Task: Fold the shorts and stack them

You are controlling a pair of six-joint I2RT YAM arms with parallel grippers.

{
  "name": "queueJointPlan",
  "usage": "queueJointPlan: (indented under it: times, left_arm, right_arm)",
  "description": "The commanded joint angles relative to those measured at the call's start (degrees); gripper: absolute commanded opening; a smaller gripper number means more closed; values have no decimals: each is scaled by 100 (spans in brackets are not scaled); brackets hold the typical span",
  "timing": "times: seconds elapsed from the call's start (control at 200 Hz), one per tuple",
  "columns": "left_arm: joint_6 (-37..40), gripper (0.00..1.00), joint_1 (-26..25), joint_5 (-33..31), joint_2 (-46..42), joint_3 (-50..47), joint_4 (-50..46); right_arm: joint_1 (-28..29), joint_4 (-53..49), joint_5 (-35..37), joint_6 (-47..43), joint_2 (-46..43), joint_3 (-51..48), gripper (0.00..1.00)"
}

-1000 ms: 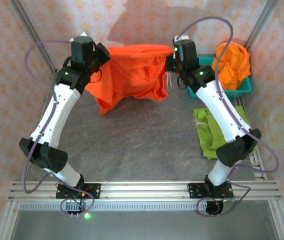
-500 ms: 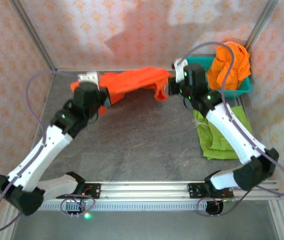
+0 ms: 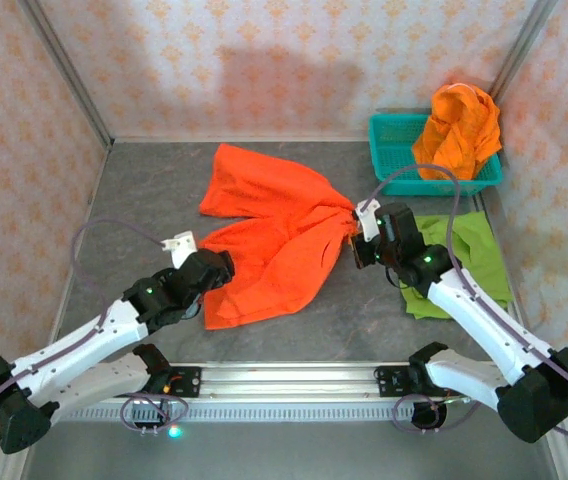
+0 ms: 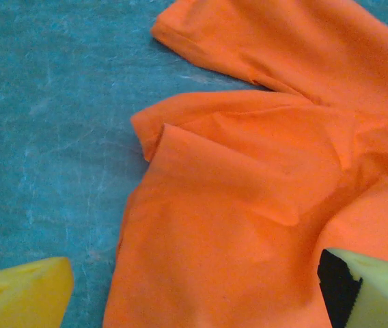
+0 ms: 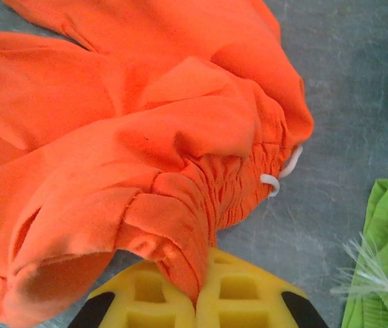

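The grey table point(image 3: 164, 190) carries three items. A pair of orange shorts point(image 3: 274, 240) lies spread and creased at the centre. A pair of lime green shorts point(image 3: 479, 258) lies flat near the right edge. A teal basket point(image 3: 389, 150) stands at the far right corner, just beyond the green pair.

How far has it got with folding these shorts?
Done, it seems: the green shorts lie folded flat at the right. In hand: an orange pair lies spread out, unfolded, its waistband pinched by the right gripper; the left gripper is open at its edge. Left: folding and stacking that pair, then the orange heap in the basket.
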Motion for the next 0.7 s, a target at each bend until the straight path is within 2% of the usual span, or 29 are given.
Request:
queueJointPlan:
  times: [0.0, 0.15, 0.255, 0.445, 0.56, 0.696]
  left_arm:
    - [-1258, 92, 5, 105, -126, -44, -787]
    - [-1924, 83, -11, 791, -239, -465, -995]
    - [-2320, 80, -130, 1295, -300, -798, -923]
    - [-2821, 76, -677, 1475, -177, -1199, -866]
    - [-2957, 74, -777, 1586, -36, -1457, -605]
    - [-2980, 67, -777, 1678, 113, -1749, -117]
  right_arm:
    - [36, 29, 397, 231, -103, -9, 0]
    - [58, 54, 500, 359, -106, -59, 0]
    - [66, 94, 540, 420, -106, -116, 0]
    - [71, 213, 1009, 733, -214, -229, 0]
    - [62, 268, 1167, 981, -314, -281, 0]
    - [65, 325, 1090, 1091, -413, -387, 0]
